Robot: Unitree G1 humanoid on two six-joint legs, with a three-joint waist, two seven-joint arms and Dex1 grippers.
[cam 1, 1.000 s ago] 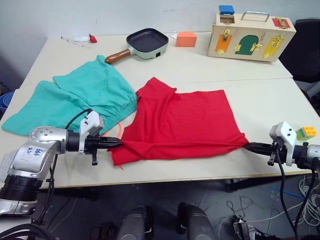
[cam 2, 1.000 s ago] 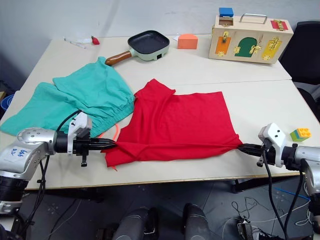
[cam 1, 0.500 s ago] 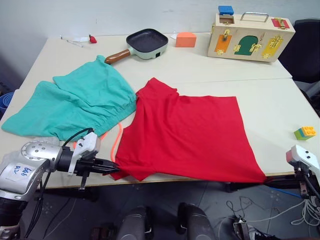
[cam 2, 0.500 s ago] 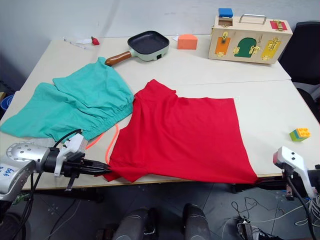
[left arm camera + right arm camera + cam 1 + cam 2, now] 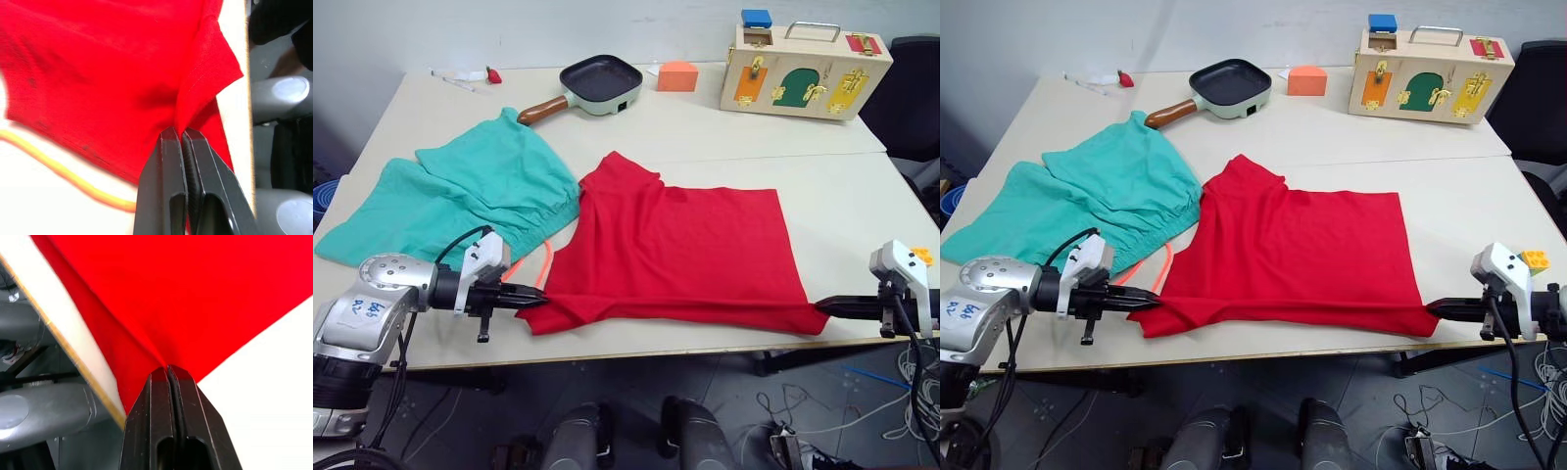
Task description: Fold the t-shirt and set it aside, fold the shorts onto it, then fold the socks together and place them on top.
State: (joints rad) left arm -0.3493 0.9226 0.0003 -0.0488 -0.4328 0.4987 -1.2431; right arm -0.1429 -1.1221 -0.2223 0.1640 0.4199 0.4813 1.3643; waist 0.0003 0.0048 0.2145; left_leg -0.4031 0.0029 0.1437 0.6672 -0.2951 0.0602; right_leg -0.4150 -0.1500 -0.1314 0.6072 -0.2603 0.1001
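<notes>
— What is hidden or hard to make out?

— The t-shirt's [image 5: 680, 250] chest print cannot be made out; an orange drawstring [image 5: 545, 262] is partly covered.

— And the jaws?

— Both are closed on the t-shirt's near corners — left gripper [image 5: 540, 301], right gripper [image 5: 822, 307] — at the desk [image 5: 862, 186] edge. The shorts [image 5: 470, 196] are spread just beside it; a pan [image 5: 592, 83] and a wooden box [image 5: 808, 69] are seen behind.
</notes>
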